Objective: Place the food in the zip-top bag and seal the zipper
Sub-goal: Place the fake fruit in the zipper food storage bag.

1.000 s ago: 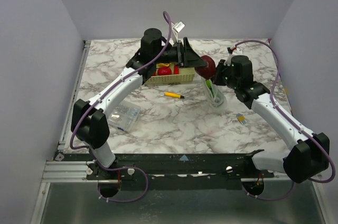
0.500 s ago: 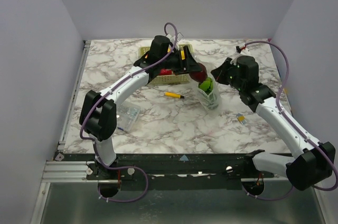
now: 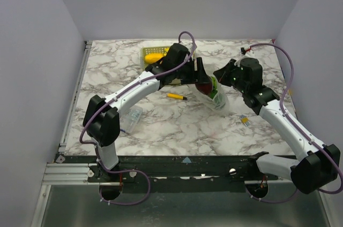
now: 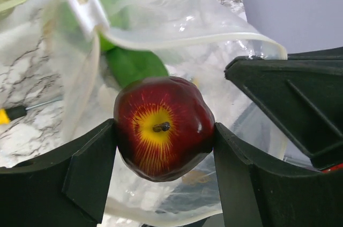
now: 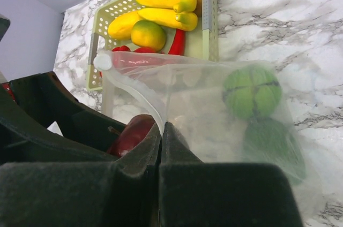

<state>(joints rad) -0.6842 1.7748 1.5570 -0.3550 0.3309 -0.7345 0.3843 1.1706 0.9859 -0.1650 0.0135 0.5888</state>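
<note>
The left gripper [image 4: 164,146] clamps the apple [image 4: 161,125] at the zip-top bag's [image 4: 177,23] mouth. The right gripper [image 5: 161,146] pinches its edge, seen only from its wrist.

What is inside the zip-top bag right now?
Through the clear zip-top bag, green food shows. The left hand holds a dark-red apple at its mouth. The part of the bag behind the right hand is covered.

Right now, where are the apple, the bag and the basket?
apple [image 4: 163,128]: left wrist view, on its yellow stem end.
bag [image 5: 198,85]: right wrist view, on its clear side wall.
basket [image 5: 210,23]: right wrist view, on its right wall.
</note>
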